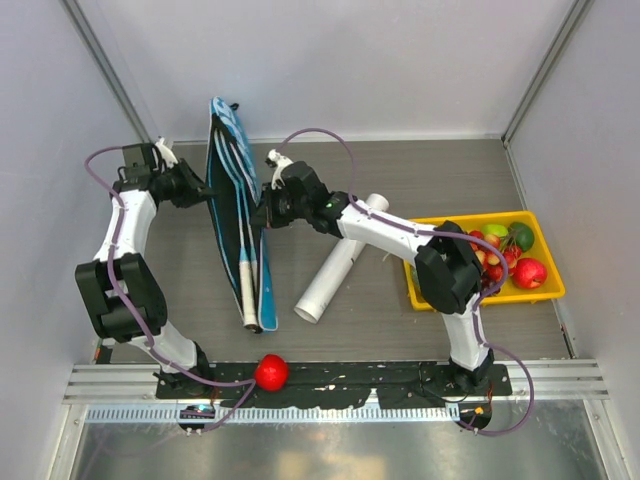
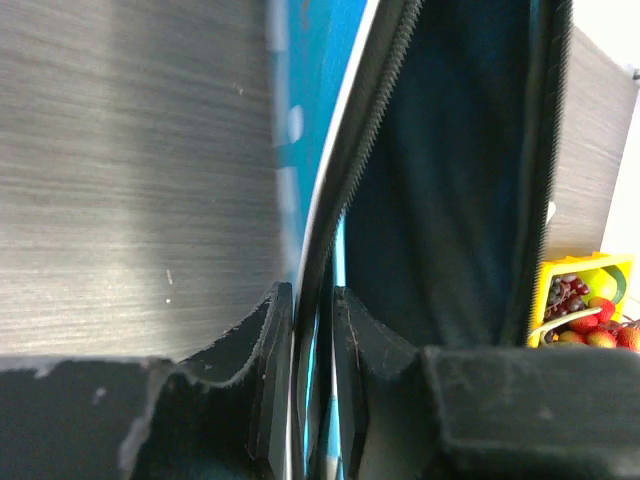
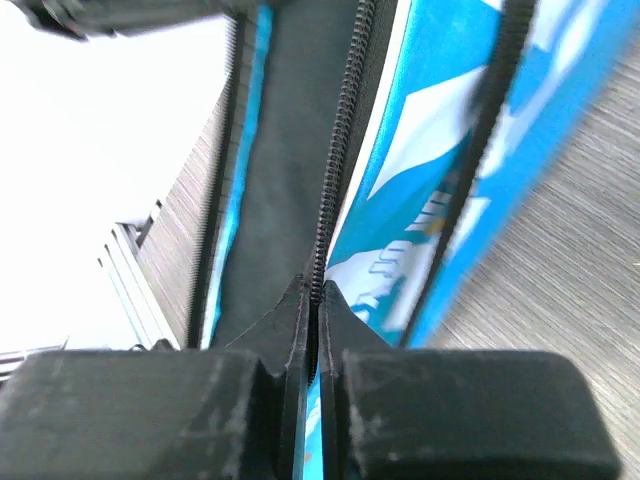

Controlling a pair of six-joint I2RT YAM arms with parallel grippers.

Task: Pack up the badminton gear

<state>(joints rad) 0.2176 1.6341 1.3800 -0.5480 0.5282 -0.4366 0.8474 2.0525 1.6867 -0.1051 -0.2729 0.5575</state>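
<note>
Closest to the arm bases sits a small red ball (image 1: pixel 271 372), on the black rail just short of the near tip of the blue racket bag (image 1: pixel 222 200). The bag itself runs lengthwise away from the bases, its mouth unzipped so that the dark lining shows. A pale racket handle (image 1: pixel 248 290) pokes out toward the bag's near end, and light frame lines show deeper inside (how many rackets lie in there I cannot tell). To the right of the bag the long white tube (image 1: pixel 335 272) lies on the table at a slant, its near open end close to the bag's near tip and its far end angling away from it.

Farther up, the right gripper (image 1: pixel 262 212) meets the bag's right edge; in its wrist view the fingers (image 3: pixel 290 330) are pressed together on the strip of the zip (image 3: pixel 335 150). Opposite it, on the bag's left edge, is the left gripper (image 1: pixel 200 190). Its fingers (image 2: pixel 272 340) straddle the white-piped rim with a slim gap between them, and I cannot tell whether they pinch it. Well to the right of the bag, a yellow tray (image 1: pixel 552 292) holds fruit.
</note>
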